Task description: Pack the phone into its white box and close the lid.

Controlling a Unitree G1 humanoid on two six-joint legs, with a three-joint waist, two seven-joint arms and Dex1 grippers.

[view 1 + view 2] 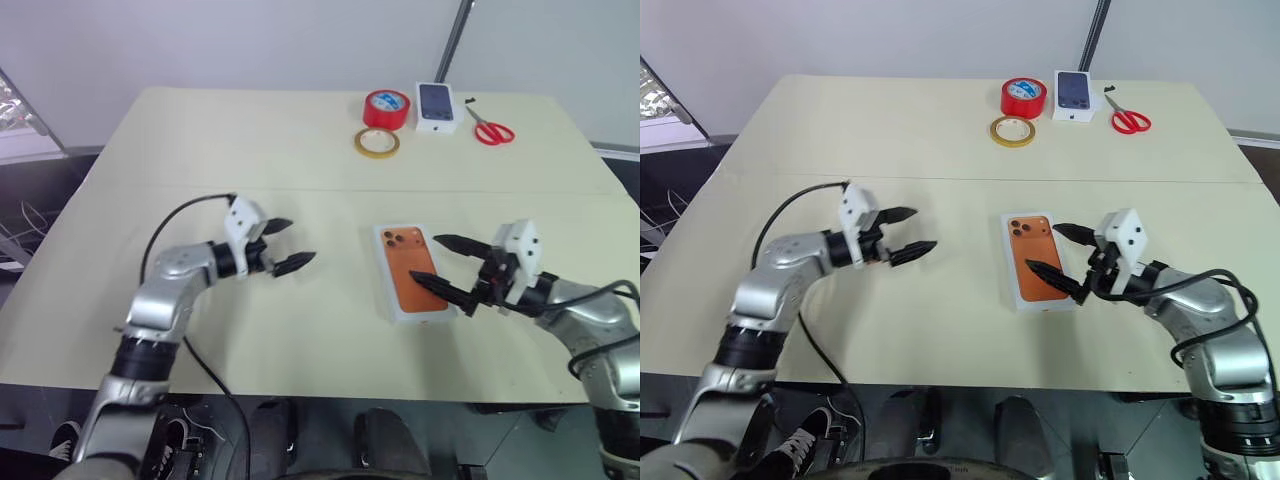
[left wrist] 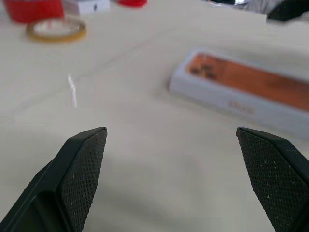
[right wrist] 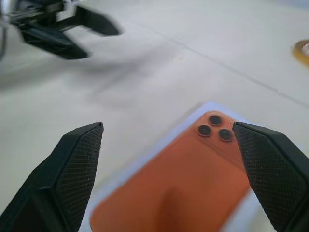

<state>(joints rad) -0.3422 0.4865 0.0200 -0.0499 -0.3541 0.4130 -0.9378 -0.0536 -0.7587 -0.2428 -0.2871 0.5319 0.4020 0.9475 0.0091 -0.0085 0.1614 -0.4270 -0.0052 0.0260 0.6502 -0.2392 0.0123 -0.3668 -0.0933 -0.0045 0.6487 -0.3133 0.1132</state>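
A: Phone (image 1: 414, 268) status?
B: Orange, camera side up, lying flat w/ a white box (image 1: 386, 290) rim round it, mid tabletop (image 1: 200, 140), nearer the right side.
A: Claws?
B: Right claw (image 1: 437, 264) released, jaws wide, tips just over the phone's right edge; can't tell if touching. Left claw (image 1: 292, 243) released too, holding nothing, well apart to the left.
A: Far edge?
B: Red tape roll (image 1: 386, 108), yellow tape ring (image 1: 376, 142), small phone-picture box (image 1: 436, 107), red scissors (image 1: 491, 129).

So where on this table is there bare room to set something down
Bare: the wide stretch of the cream table left of the yellow tape ring, and the gap between both open grippers. Crowded: the far right, with red tape roll, small phone-picture box, red scissors.
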